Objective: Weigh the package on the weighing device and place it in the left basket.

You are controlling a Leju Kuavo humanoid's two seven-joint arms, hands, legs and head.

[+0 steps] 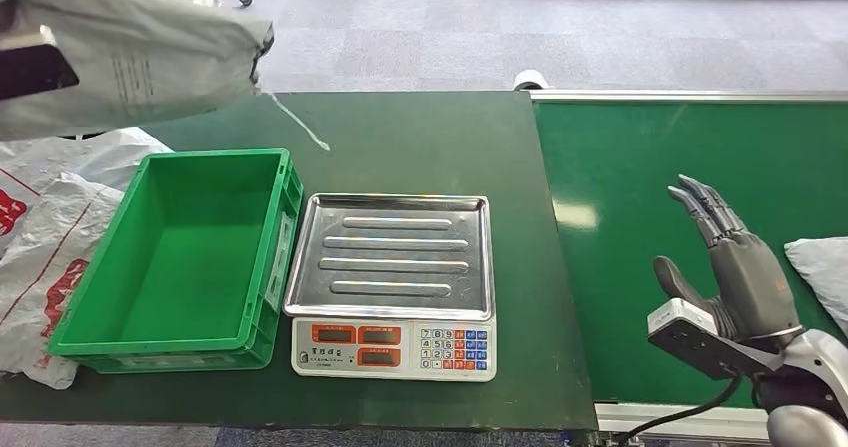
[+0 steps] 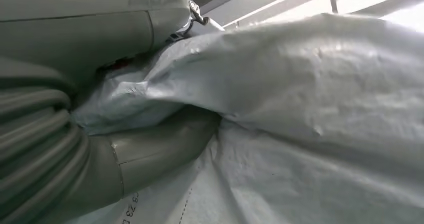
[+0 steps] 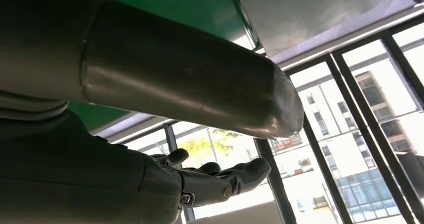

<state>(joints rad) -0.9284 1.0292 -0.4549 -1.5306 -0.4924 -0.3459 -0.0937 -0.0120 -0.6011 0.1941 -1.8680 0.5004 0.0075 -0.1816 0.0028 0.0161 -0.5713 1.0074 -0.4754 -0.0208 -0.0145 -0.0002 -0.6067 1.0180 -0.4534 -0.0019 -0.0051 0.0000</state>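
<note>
The left hand (image 2: 100,149) holds the grey plastic mailing package (image 1: 130,52) high at the far left, above the far left corner of the dark green surface (image 1: 420,137); its thumb presses into the crumpled wrap. The green plastic basket (image 1: 85,312) stands on the left of the surface, just beside the silver weighing scale with a steel tray (image 1: 395,282). The right hand (image 1: 735,267) hovers over the green conveyor belt (image 1: 640,167), fingers stretched apart, holding nothing. White printed bags (image 1: 45,237) lie left of the basket.

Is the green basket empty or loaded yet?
Empty: the green basket shows only bare floor; the package is up in the left hand.
</note>
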